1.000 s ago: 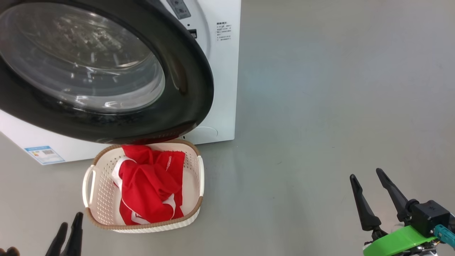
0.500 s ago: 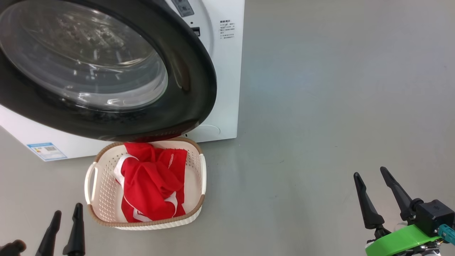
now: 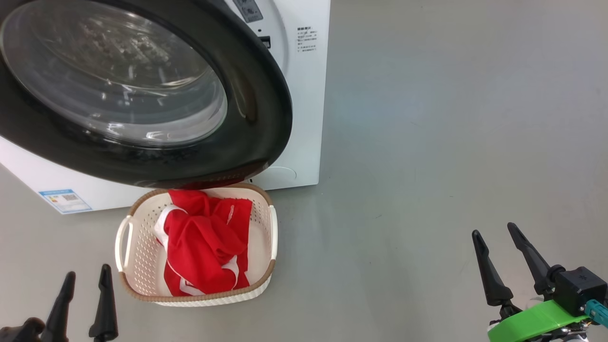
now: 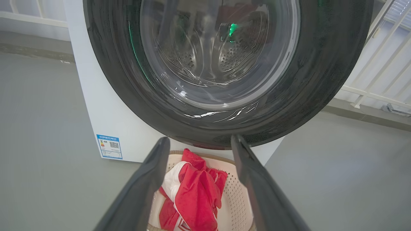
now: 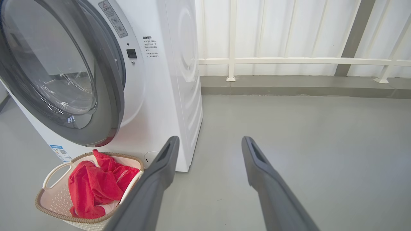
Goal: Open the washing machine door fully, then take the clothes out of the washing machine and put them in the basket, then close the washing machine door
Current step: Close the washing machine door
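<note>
The clothes (image 3: 204, 247) lie heaped inside the basket (image 3: 137, 261), a red bundle with white panels filling its middle and reaching toward its far end. So the unloading part of the job looks done. The basket stands on the floor (image 3: 427, 166), and directly behind it is the washing machine (image 3: 304, 118). The washing machine door (image 3: 256, 109) hangs out over the basket's far rim, its black ring just above the wicker-look edge. In the right wrist view the door stands off the machine's front, with the small dark latch slot uncovered beside it, so I judge it not yet shut. Through the glass in the left wrist view the drum (image 4: 205, 57) looks like bare steel, though reflections blur part of it. The left gripper (image 3: 87, 273) sits just beside the basket's near left corner, its fingers apart and holding nothing, pointed past the basket at the door. The right gripper (image 3: 494, 230) waits well apart from the basket on its right, over open floor, fingers likewise spread and empty. What remains is the last step: pushing the door home until it latches. The left arm seems better placed for that.
</note>
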Controlling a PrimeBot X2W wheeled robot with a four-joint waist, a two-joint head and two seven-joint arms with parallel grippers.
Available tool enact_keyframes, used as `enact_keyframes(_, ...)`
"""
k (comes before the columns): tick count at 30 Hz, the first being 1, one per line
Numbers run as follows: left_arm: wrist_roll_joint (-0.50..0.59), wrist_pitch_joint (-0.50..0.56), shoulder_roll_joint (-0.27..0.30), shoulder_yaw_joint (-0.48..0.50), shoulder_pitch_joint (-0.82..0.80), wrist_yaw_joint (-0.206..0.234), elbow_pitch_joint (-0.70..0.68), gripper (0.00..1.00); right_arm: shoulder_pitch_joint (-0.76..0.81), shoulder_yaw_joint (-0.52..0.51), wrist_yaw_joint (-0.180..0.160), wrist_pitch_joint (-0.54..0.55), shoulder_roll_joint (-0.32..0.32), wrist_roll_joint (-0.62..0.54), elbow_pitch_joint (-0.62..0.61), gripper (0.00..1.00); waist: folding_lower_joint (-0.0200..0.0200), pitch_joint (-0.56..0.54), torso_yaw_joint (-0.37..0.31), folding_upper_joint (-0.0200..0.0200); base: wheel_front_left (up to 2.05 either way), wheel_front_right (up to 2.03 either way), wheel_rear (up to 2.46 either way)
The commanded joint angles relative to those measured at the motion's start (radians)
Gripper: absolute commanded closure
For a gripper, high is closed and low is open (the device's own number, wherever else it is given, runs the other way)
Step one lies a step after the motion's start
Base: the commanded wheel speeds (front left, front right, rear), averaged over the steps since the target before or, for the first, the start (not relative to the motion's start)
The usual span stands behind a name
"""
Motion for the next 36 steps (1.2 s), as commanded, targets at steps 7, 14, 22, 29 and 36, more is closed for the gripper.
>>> enact_keyframes(7, 0.121, -0.012, -0.041, 0.105, 0.004, -0.003, -0.082, 0.00, -0.010, 0.014, 0.002, -0.005, -0.009, -0.003, -0.025, 0.00, 0.0000, -0.001, -0.001, -0.0001, 0.00, 0.00, 0.00)
enact_keyframes(14, 0.171, -0.012, -0.070, 0.126, 0.018, -0.003, -0.096, 0.00, -0.008, 0.007, 0.002, -0.005, -0.004, -0.007, -0.025, 0.00, 0.0000, -0.006, -0.002, -0.0001, 0.00, 0.00, 0.00)
enact_keyframes(22, 0.192, -0.012, -0.092, 0.142, 0.031, -0.003, -0.098, 0.00, 0.000, -0.001, 0.002, -0.005, 0.001, -0.010, -0.019, 0.00, 0.0000, -0.011, -0.001, -0.0001, 0.00, 0.00, 0.00)
enact_keyframes(29, 0.207, -0.012, -0.097, 0.138, 0.037, -0.003, -0.107, 0.00, 0.003, -0.004, 0.002, -0.005, 0.004, -0.012, -0.017, 0.00, 0.0000, -0.020, 0.000, -0.0001, 0.00, 0.00, 0.00)
enact_keyframes(36, 0.206, -0.012, -0.099, 0.130, 0.044, -0.003, -0.109, 0.00, 0.007, -0.007, 0.002, -0.005, 0.002, -0.011, -0.017, 0.00, 0.0000, -0.025, 0.003, -0.0001, 0.00, 0.00, 0.00)
